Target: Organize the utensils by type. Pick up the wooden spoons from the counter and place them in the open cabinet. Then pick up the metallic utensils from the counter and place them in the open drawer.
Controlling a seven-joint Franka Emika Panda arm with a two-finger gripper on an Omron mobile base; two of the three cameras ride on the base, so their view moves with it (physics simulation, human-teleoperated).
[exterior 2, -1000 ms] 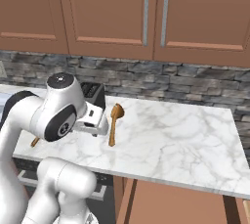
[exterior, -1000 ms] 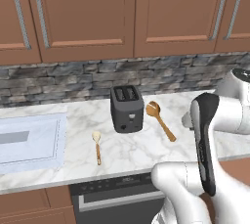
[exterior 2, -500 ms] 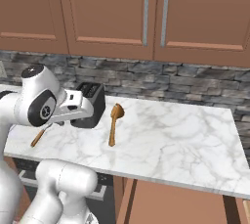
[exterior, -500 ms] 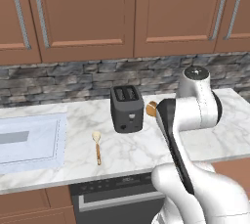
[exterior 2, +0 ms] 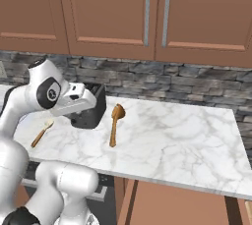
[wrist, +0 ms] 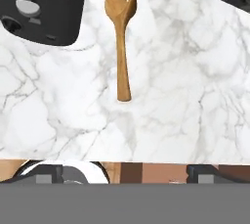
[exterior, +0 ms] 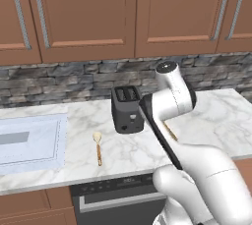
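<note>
The pincer [exterior 2: 88, 102] hangs above the counter [exterior 2: 187, 140], its dark fingertips mostly lost against the black toaster [exterior 2: 91, 113] behind it in the right base view. In the hand view only the fingertips [wrist: 205, 171] peek up at the bottom edge, far apart, so the pincer is spread wide and grips nothing. In the left base view the white arm covers nearly all of the golden-brown wooden spoon [exterior: 170, 131]; just a sliver of handle shows beside the forearm.

Seen from the hand camera, that golden-brown wooden spoon [wrist: 121, 32] lies flat on the marble ahead of the pincer, bowl farthest away, handle end pointing back toward it, well clear of the fingertips. The toaster [wrist: 41, 5] sits just to the left of the spoon's bowl, cut off by the frame.

The shorter spoon [exterior: 98, 146] with its pale bowl lies on the far side of the toaster from the pincer, near the counter's front edge. A sink [exterior: 29, 140] lies beyond it. The wall cabinets [exterior 2: 113, 13] overhead are closed.
</note>
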